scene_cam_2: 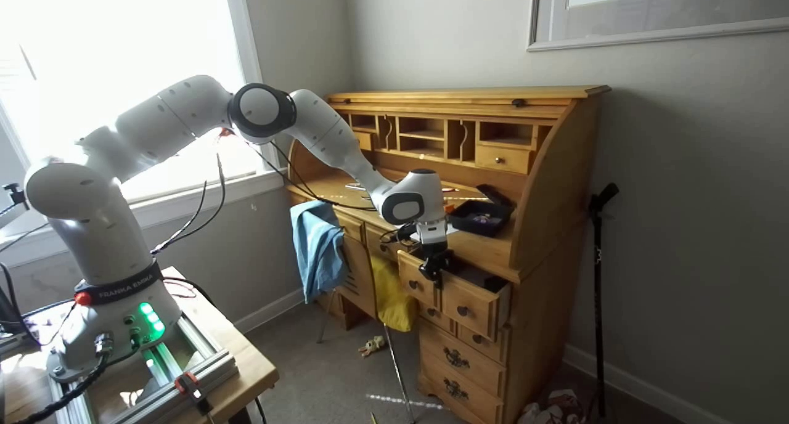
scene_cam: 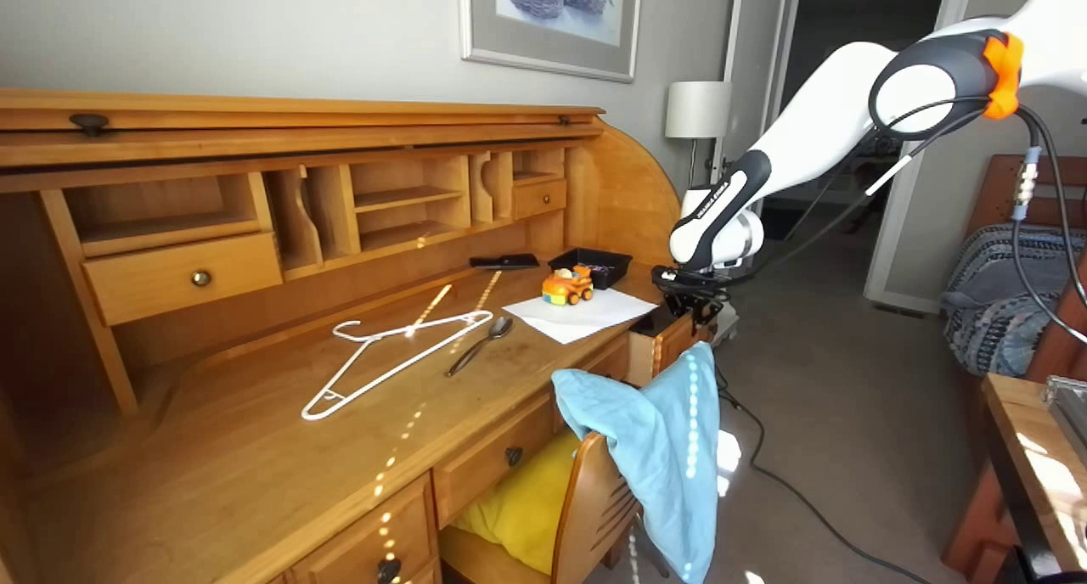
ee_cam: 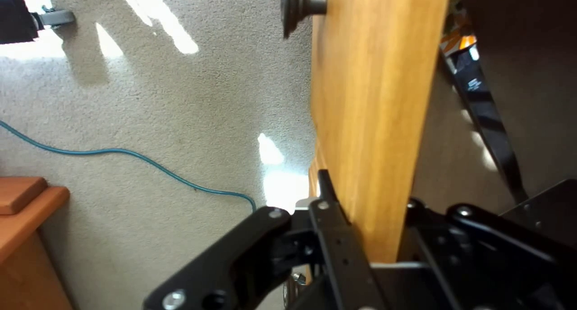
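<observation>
Gripper (ee_cam: 366, 202) is positioned fingers-down over the top edge of the drawer front (ee_cam: 369, 120), which appears in my wrist view as a thick wooden board running between the two fingers (ee_cam: 331, 211). One finger lies along the outer face, the other along the inner face; the board fills the gap, so I read the pair as clamped on it, held apart only by its thickness. The drawer front belongs to an upper drawer, standing pulled out from the roll-top desk (scene_cam_2: 555, 288) below the desktop (scene_cam: 255, 448). A dark knob (ee_cam: 297, 6) projects from the outer face, apart from the fingers. Inside the drawer, a long black strip (ee_cam: 484, 116) lies at an angle; I cannot identify it.

On the desktop, in an exterior view, I locate an orange toy truck (scene_cam: 567, 287) on a white sheet of paper (scene_cam: 577, 319), with a black tray (scene_cam: 613, 277) just behind it. A spoon (scene_cam: 478, 348) lies beside a white clothes hanger (scene_cam: 399, 368). A light-blue cloth (scene_cam: 679, 448) hangs over the wooden chair (scene_cam: 582, 499); a yellow cushion (scene_cam: 526, 503) rests on its seat.
</observation>
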Available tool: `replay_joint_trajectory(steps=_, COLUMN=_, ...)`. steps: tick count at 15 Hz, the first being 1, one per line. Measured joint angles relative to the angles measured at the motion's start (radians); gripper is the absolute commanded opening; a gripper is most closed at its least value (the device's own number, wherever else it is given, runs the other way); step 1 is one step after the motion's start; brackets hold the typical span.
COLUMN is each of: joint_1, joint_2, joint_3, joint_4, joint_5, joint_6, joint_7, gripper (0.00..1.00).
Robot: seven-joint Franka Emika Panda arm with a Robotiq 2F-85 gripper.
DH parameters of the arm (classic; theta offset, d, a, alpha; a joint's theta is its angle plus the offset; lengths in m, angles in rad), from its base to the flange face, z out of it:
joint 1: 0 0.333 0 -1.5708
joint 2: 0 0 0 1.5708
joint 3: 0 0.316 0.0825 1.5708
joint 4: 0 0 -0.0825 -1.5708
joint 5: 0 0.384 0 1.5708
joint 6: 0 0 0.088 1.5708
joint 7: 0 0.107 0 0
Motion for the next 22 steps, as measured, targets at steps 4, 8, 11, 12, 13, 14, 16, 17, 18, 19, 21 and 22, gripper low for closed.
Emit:
replay_joint_trajectory(steps=4, joint_1=-0.002, joint_2=-0.008, joint_3=-0.021, joint_4=-0.010, joint_5=0.001, joint_6=0.000, joint_7=0.064, gripper=0.07)
replay_joint_trajectory(steps=8, joint_1=-0.002, joint_2=-0.012, joint_3=-0.021, joint_4=-0.012, joint_5=0.001, joint_6=0.000, joint_7=0.127, gripper=0.05)
replay_joint_trajectory(steps=11, joint_1=0.000, joint_2=-0.018, joint_3=-0.021, joint_4=-0.023, joint_5=0.001, joint_6=0.004, joint_7=0.145, gripper=0.05)
replay_joint_trajectory(steps=12, joint_1=0.001, joint_2=-0.023, joint_3=-0.021, joint_4=-0.034, joint_5=0.001, joint_6=0.010, joint_7=0.149, gripper=0.05)
replay_joint_trajectory(steps=13, joint_1=0.002, joint_2=-0.028, joint_3=-0.021, joint_4=-0.047, joint_5=0.001, joint_6=0.017, joint_7=0.152, gripper=0.16)
replay_joint_trajectory(steps=14, joint_1=0.003, joint_2=-0.036, joint_3=-0.021, joint_4=-0.062, joint_5=0.001, joint_6=0.024, joint_7=0.152, gripper=0.44)
replay_joint_trajectory(steps=16, joint_1=0.006, joint_2=-0.052, joint_3=-0.022, joint_4=-0.096, joint_5=0.001, joint_6=0.040, joint_7=0.157, gripper=0.51)
replay_joint_trajectory(steps=17, joint_1=0.010, joint_2=-0.062, joint_3=-0.029, joint_4=-0.114, joint_5=0.001, joint_6=0.052, joint_7=0.176, gripper=0.58)
replay_joint_trajectory(steps=18, joint_1=0.013, joint_2=-0.075, joint_3=-0.038, joint_4=-0.133, joint_5=0.001, joint_6=0.065, joint_7=0.193, gripper=0.66)
replay_joint_trajectory(steps=19, joint_1=0.016, joint_2=-0.090, joint_3=-0.047, joint_4=-0.152, joint_5=0.001, joint_6=0.078, joint_7=0.209, gripper=0.72)
replay_joint_trajectory(steps=21, joint_1=0.021, joint_2=-0.121, joint_3=-0.063, joint_4=-0.189, joint_5=0.001, joint_6=0.111, joint_7=0.237, gripper=0.87)
replay_joint_trajectory(steps=22, joint_1=0.024, joint_2=-0.136, joint_3=-0.070, joint_4=-0.207, joint_5=0.001, joint_6=0.130, joint_7=0.249, gripper=0.95)
